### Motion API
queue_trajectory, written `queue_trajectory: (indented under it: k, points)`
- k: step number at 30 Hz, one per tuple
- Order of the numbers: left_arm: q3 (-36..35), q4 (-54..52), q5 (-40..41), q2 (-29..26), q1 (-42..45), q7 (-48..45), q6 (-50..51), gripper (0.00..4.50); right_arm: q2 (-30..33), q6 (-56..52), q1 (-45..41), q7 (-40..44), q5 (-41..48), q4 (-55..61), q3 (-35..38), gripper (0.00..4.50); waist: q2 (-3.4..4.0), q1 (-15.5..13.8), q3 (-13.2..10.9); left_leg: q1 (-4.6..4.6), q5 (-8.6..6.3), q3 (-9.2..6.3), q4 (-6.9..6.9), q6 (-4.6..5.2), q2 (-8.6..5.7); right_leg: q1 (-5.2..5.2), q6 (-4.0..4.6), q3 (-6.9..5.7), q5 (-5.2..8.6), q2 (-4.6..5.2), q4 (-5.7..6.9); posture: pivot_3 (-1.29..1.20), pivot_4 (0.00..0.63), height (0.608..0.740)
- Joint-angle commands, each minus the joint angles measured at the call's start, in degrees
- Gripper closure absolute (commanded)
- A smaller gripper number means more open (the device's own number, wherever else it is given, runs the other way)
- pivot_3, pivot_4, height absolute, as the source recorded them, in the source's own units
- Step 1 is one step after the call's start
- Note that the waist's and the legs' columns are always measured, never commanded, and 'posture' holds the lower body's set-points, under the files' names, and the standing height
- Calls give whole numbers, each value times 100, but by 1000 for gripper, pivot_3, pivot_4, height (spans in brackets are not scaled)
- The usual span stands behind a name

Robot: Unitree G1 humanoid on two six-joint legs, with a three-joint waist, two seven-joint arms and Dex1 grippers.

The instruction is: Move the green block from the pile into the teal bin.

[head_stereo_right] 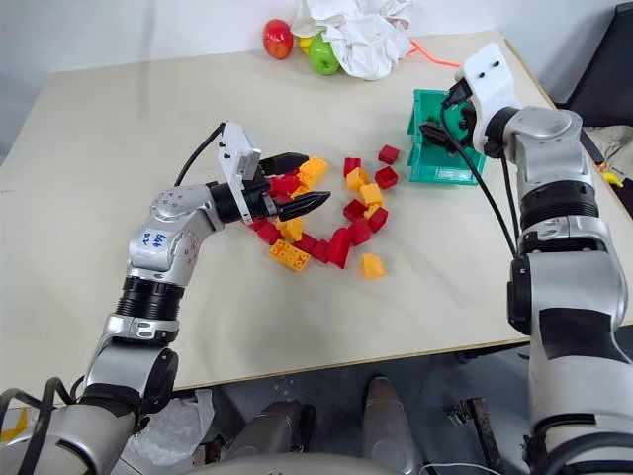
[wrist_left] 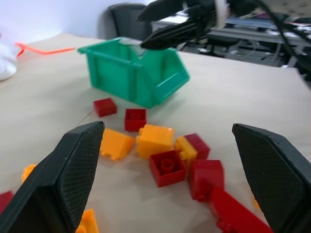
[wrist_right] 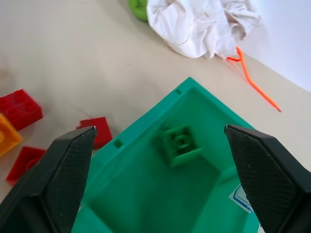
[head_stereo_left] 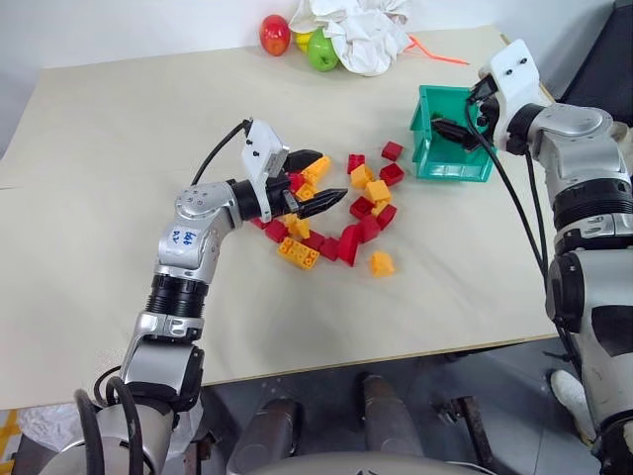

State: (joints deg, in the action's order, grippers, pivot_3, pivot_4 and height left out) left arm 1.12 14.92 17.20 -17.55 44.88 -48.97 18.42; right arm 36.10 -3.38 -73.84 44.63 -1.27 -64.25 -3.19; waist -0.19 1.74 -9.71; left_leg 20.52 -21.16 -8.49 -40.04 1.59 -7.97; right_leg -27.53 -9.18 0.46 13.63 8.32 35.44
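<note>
The green block (wrist_right: 181, 143) is inside the teal bin (head_stereo_left: 457, 170), below my right gripper's fingers and apart from them. My right gripper (head_stereo_left: 447, 129) hovers open over the bin's top, with nothing between its fingers. The bin's inner wall (wrist_right: 146, 194) spreads under that gripper (wrist_right: 159, 130). The pile (head_stereo_left: 348, 213) of red, yellow and orange blocks lies at mid-table, left of the bin. My left gripper (head_stereo_left: 333, 175) hangs open just above the pile's left side, pointing toward the bin (wrist_left: 131, 73), and holds nothing.
At the table's far edge sit a red apple (head_stereo_left: 274, 35), a green apple (head_stereo_left: 321, 51), a crumpled white cloth (head_stereo_left: 361, 35) and an orange cord (head_stereo_left: 435, 49). The bin stands close to the table's right edge.
</note>
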Motion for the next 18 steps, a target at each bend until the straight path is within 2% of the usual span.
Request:
queue_trajectory:
  k: [1,3,5,9,13,18]
  points:
    - [-135,-172,182,-54,168,-152,-185,0,232,-130,131,454,76,579,89,44,0,-4,0,0,0,0,0,0,0,0,0,0,0,0,0,0,150,740]
    - [-267,-245,313,-114,108,-270,-263,0,345,-385,483,932,232,1250,91,44,0,-8,0,1,0,-1,0,0,0,0,0,-1,0,0,0,0,150,740]
    - [-556,-456,285,-482,-224,-166,-259,0,689,-898,1517,1631,771,3009,265,44,0,-18,0,7,0,-8,2,0,2,-2,0,-7,0,0,-5,0,150,740]
    - [-1110,-851,766,-1013,-745,-498,-243,0,1243,-1672,3055,2332,1715,5031,850,44,6,-18,-1,13,-4,-17,5,-5,6,-9,1,-10,0,-6,-12,0,150,740]
    - [-1523,-1005,1095,-1702,-1290,-960,-42,0,1471,-1485,4574,2711,2394,6038,1657,44,5,-49,-1,14,-4,-20,-6,-3,3,0,-1,-12,-1,-4,-15,0,150,740]
    - [-1891,-817,1316,-2300,-1910,-1277,148,0,1506,-1149,5620,3214,2780,5984,2094,44,7,-102,-1,-30,-5,-14,-1,-2,5,44,-1,-7,-2,-6,-42,0,150,740]
